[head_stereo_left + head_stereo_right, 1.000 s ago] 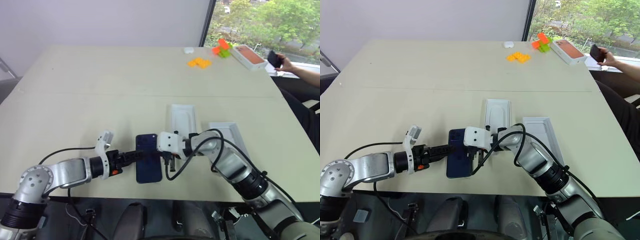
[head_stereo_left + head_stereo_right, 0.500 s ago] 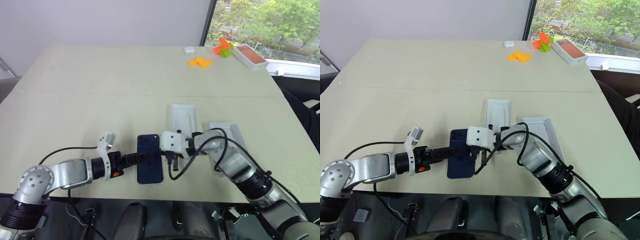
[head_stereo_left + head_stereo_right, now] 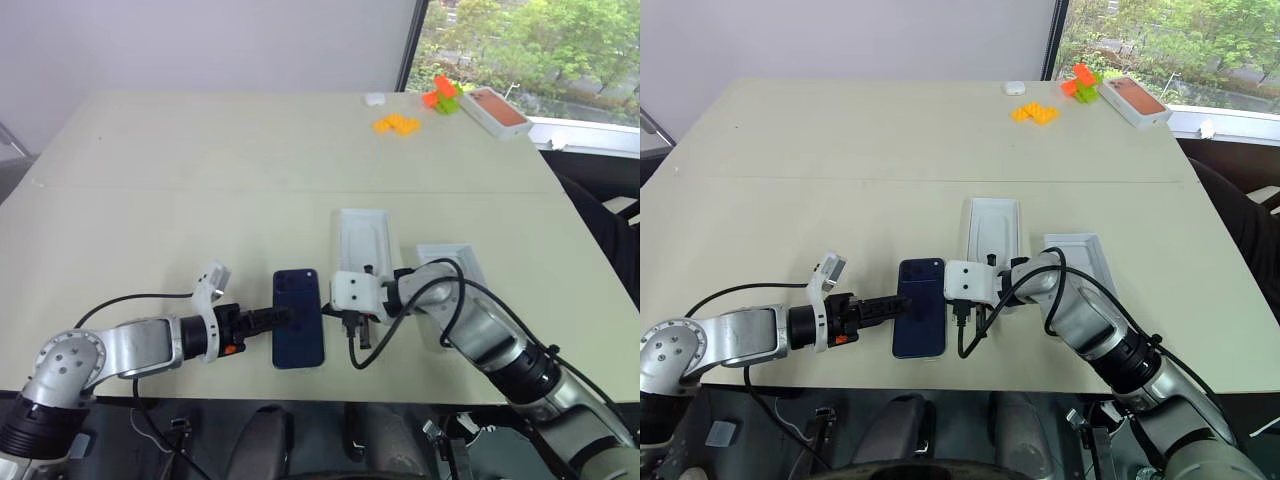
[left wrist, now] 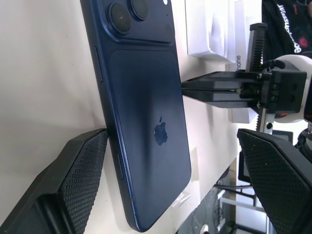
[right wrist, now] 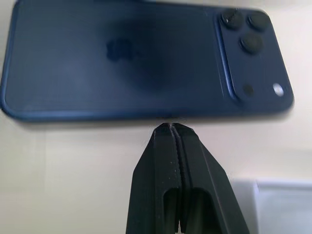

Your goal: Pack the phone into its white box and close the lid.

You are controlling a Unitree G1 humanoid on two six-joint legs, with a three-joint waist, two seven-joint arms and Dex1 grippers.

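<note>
The phone (image 3: 298, 318) lies back-up, Apple logo showing, between spread left fingers (image 4: 73, 185) at nine o'clock and closed right fingers (image 5: 170, 146) at three o'clock.

The phone (image 4: 146, 122) lies back-up between the left hand's (image 4: 175, 185) spread fingers (image 4: 73, 175).

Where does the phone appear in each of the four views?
Left eye view: phone near the table's front edge, between the two tools.
Right eye view: same place.
Left wrist view: fills the middle.
Right wrist view: across the top.
Shared landmark: its camera cluster.
</note>
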